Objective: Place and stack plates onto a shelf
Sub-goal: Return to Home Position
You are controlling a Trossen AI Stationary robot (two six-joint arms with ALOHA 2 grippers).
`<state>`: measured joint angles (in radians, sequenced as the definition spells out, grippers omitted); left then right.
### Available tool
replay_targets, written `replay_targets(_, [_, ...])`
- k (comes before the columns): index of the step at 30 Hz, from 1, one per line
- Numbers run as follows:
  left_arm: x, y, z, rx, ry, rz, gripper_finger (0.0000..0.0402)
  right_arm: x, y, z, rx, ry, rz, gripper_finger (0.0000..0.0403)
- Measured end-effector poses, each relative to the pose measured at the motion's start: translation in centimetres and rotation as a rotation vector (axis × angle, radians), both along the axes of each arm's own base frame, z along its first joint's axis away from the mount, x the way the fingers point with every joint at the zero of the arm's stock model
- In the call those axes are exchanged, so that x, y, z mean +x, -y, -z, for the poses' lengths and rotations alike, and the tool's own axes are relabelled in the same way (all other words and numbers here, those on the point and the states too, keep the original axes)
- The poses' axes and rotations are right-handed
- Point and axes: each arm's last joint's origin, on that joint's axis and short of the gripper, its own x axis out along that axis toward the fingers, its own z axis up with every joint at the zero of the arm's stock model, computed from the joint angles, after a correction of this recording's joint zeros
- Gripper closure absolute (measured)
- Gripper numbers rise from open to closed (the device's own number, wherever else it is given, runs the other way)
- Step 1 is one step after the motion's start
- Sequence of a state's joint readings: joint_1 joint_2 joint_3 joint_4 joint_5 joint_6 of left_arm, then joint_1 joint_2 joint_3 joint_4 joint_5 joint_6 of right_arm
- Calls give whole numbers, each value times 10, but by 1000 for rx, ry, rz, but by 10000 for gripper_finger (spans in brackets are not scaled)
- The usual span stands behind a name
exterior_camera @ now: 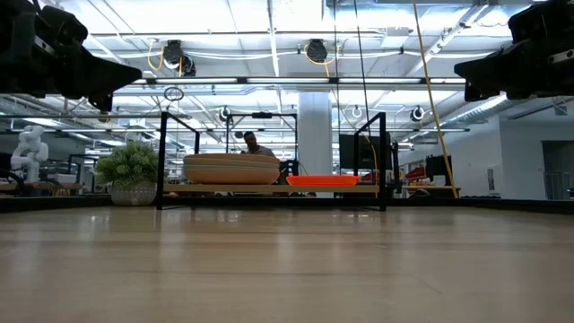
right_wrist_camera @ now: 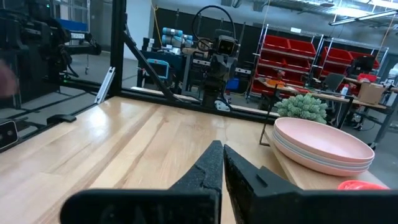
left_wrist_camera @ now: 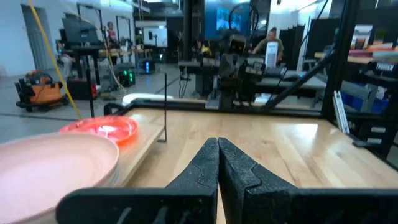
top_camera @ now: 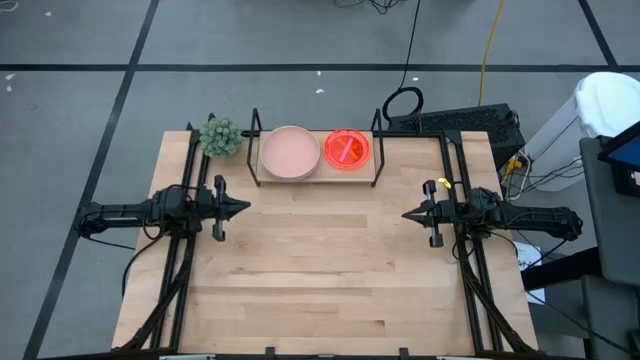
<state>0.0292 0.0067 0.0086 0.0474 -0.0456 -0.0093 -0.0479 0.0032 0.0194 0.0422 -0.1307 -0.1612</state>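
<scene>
A stack of large plates with a pale pink one on top [top_camera: 290, 152] rests on the shelf's wood board [top_camera: 318, 178] at the table's far edge; it also shows in the low view [exterior_camera: 231, 168] and both wrist views [left_wrist_camera: 50, 168] [right_wrist_camera: 323, 146]. A stack of small translucent neon orange-pink plates [top_camera: 346, 149] sits beside it, to its right [exterior_camera: 323, 180] [left_wrist_camera: 102, 129]. My left gripper [top_camera: 246, 208] [left_wrist_camera: 218, 144] is shut and empty, raised at the table's left. My right gripper [top_camera: 406, 213] [right_wrist_camera: 217, 148] is shut and empty, raised at the right.
A small potted green plant [top_camera: 220, 137] stands left of the shelf at the far left corner. The shelf's black wire end frames [exterior_camera: 167, 161] [exterior_camera: 380, 161] rise at each end. Bare wooden tabletop [top_camera: 320, 270] lies between the arms and toward the near edge.
</scene>
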Motion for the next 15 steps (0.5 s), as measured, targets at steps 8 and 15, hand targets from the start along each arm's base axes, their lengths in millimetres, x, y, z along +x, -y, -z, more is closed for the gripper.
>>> replay_targets(8, [0,0,-2,2,16,0,400,0,0,0,0,1,0,403])
replay_targets(15, [0,0,-2,2,22,0,400,0,0,0,0,1,0,403])
